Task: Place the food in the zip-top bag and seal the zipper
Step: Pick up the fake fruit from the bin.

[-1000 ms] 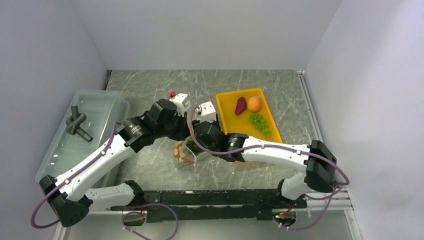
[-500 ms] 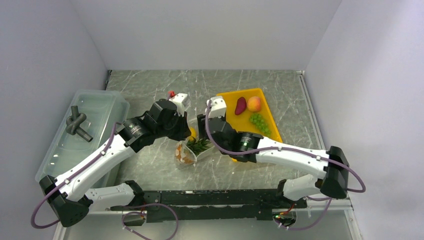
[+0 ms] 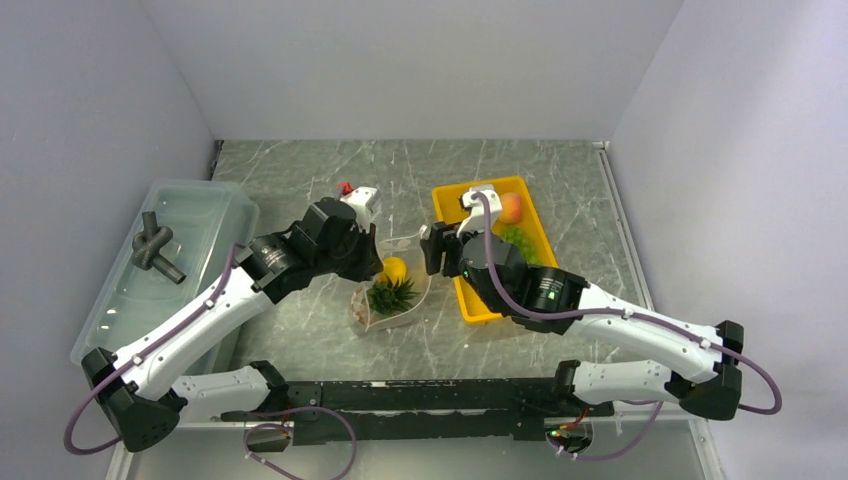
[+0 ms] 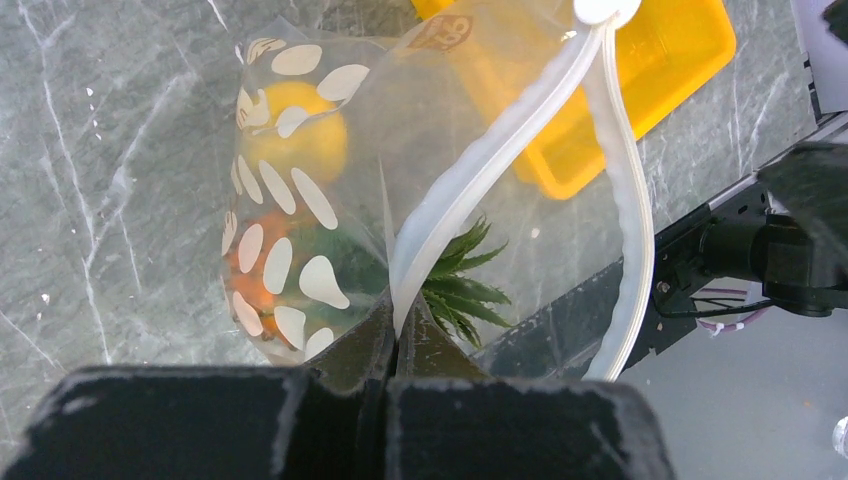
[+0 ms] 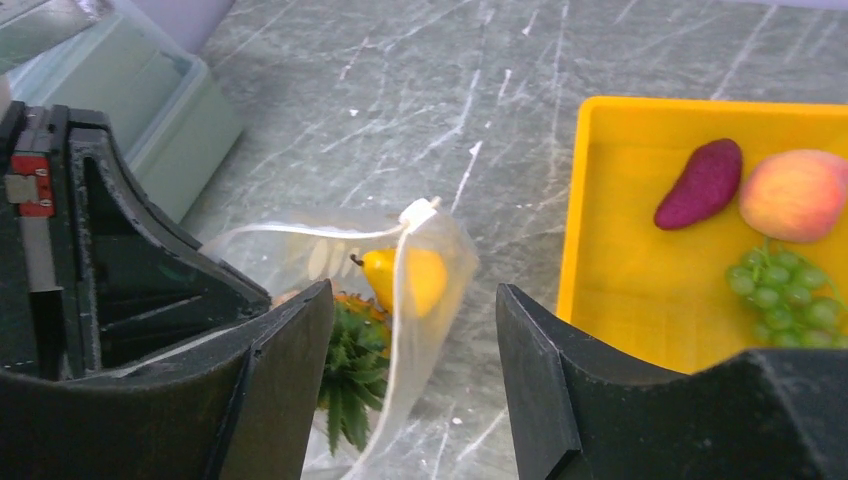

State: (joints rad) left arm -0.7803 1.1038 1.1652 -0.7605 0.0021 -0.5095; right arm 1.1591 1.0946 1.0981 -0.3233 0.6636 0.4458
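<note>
The zip-top bag (image 3: 400, 300) lies open mid-table, and shows dotted in the left wrist view (image 4: 290, 200). In it lie the pineapple, green crown (image 3: 391, 296) showing, and a yellow fruit (image 3: 394, 268). My left gripper (image 4: 395, 335) is shut on the whitish zipper (image 4: 480, 170) at the bag's left edge (image 3: 368, 262). My right gripper (image 5: 415, 400) is open and empty above the bag (image 5: 420, 300), just right of it (image 3: 432, 258). The dark red-purple piece (image 5: 700, 183), peach-coloured fruit (image 5: 795, 193) and green grape bunch (image 5: 785, 290) lie in the yellow tray (image 5: 620, 250).
The yellow tray (image 3: 470, 300) sits right of the bag, partly under my right arm. A translucent lidded bin (image 3: 195, 215) with a dark grey crossed piece (image 3: 155, 250) on it stands at the left. A small red object (image 3: 344, 187) lies behind my left wrist.
My right gripper has drawn back from the bag mouth to the right, toward the tray, open and empty. The pineapple stays in the bag. My left gripper has kept its hold.
</note>
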